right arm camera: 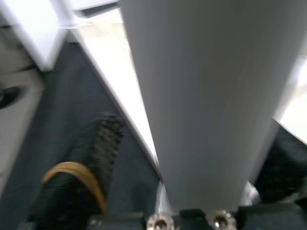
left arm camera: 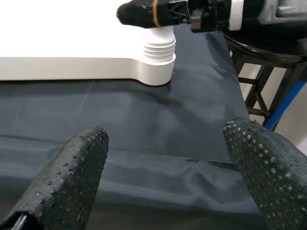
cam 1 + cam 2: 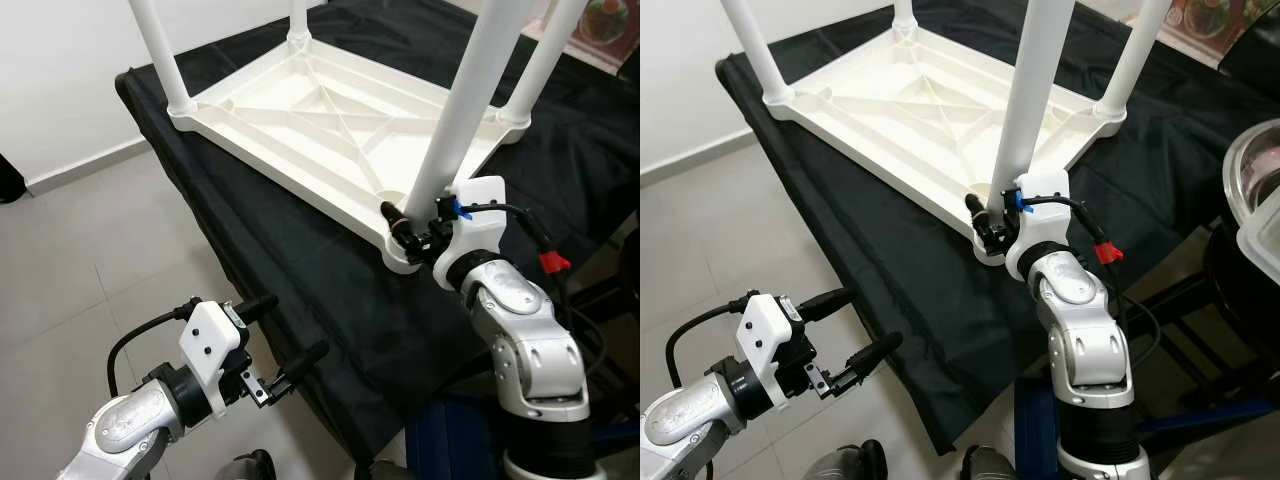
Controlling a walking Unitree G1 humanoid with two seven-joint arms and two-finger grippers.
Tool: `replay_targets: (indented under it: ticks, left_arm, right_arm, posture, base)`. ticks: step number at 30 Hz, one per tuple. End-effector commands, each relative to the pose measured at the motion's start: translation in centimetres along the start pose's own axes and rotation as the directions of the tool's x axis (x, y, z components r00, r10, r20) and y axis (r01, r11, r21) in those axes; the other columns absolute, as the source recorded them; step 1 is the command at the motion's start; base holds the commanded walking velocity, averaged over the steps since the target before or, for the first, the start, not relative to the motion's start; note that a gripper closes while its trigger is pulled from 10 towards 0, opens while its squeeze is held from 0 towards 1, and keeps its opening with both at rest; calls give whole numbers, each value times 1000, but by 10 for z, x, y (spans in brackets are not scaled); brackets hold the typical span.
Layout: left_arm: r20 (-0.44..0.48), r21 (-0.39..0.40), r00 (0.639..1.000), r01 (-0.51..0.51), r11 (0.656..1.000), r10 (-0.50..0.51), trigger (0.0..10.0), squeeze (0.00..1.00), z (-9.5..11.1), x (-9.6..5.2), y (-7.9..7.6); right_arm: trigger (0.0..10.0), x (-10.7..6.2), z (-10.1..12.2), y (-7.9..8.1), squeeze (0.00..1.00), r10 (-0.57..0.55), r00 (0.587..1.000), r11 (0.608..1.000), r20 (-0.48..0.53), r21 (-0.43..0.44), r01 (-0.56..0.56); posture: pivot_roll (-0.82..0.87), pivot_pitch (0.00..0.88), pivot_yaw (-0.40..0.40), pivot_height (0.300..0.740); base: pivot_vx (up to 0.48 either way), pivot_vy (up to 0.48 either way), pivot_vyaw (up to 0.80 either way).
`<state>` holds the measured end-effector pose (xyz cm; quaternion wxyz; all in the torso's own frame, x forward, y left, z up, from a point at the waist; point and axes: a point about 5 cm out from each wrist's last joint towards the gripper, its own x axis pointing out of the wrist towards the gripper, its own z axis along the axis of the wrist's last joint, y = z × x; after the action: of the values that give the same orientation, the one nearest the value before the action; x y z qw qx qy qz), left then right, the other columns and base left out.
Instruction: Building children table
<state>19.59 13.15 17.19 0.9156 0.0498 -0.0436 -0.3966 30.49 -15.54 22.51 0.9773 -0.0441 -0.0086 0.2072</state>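
The upside-down white plastic children's table (image 3: 320, 120) lies across the top centre of the head views on a black cloth-covered surface (image 3: 300, 270) over a grey tiled floor (image 3: 80, 260), its near white tube leg (image 3: 470, 95) between the right gripper's open fingers near the base. At lower left, the left gripper (image 3: 285, 340) hangs spread beside the cloth's edge. In the left wrist view its dotted black fingers (image 2: 72, 177) stand apart facing the table's threaded corner socket (image 2: 157, 60); in the right wrist view the leg stands between that gripper's fingers.
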Motion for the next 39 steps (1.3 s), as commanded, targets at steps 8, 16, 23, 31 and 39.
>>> replay_targets:
  ticks: [8, 16, 23, 31, 39]
  left_arm:
    - [-14, -18, 1000, -6, 1000, 6, 10000, 0, -4, -3, -2]
    - [-16, -14, 1000, -13, 1000, 13, 10000, 0, -3, -4, -2]
    - [-18, -12, 1000, -20, 1000, 20, 10000, 0, -3, -6, -2]
    - [-16, -9, 1000, -20, 1000, 20, 10000, 0, -2, -5, -1]
    - [-15, -8, 1000, -19, 1000, 19, 10000, 0, -3, -5, 0]
  right_arm:
    - [10000, 1, 17, -40, 1000, 234, 972, 968, 36, -101, -229]
    - [10000, -3, 16, -51, 0, 446, 894, 890, -34, -90, -448]
    - [3961, -1, 20, -71, 0, 468, 884, 879, -12, -97, -467]
    - [0, -1, 16, -72, 0, 420, 908, 902, 1, -112, -417]
    - [0, -4, 3, -64, 0, 224, 975, 968, -1, -115, -222]
  posture:
    - [6, 243, -36, 740]
    - [20, 241, -42, 740]
    - [22, 239, -42, 740]
    - [16, 234, -42, 740]
    - [9, 233, -42, 740]
  base:
    - [0, 0, 0]
    - [0, 0, 0]
    - [0, 0, 0]
    - [0, 0, 0]
    - [0, 0, 0]
